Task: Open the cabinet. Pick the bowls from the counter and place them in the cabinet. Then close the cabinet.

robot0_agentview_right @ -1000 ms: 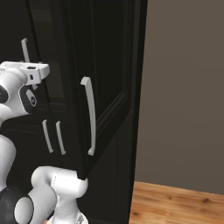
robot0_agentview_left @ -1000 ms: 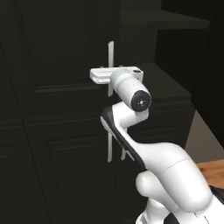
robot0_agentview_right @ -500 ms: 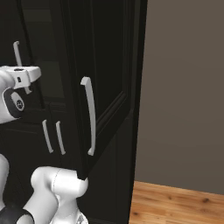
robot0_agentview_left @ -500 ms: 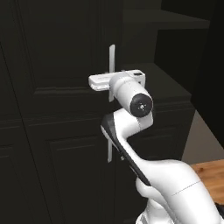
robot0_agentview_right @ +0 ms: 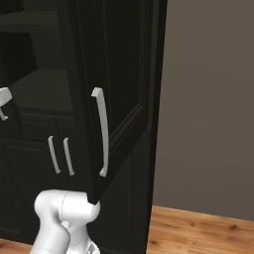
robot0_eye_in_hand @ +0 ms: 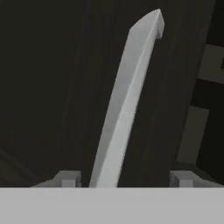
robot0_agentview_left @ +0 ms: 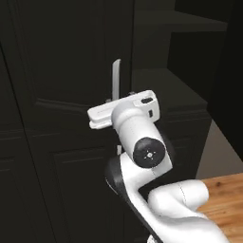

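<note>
The cabinet (robot0_agentview_left: 61, 95) is tall, black and panelled. Its right door (robot0_agentview_right: 119, 99) stands swung open toward me, with its long white handle (robot0_agentview_right: 101, 131) facing out and dark shelves (robot0_agentview_left: 161, 80) showing inside. My gripper (robot0_eye_in_hand: 124, 178) is open at the left door's white bar handle (robot0_eye_in_hand: 127, 100), which runs up between the two fingertips (robot0_eye_in_hand: 68, 178), nearer the left one. From the left base, my hand (robot0_agentview_left: 124, 110) covers the lower part of that handle (robot0_agentview_left: 116, 76). The bowls are out of view.
Two lower doors with short white handles (robot0_agentview_right: 59, 155) sit under the open shelves. A grey wall (robot0_agentview_right: 208, 99) stands to the right of the cabinet above a wooden floor (robot0_agentview_right: 198, 230). My arm's elbow (robot0_agentview_left: 149, 152) hangs close before the left door.
My hand has moved left and a little lower along the left door's handle. The elbow has dropped with it. The right door has stayed open as before.
</note>
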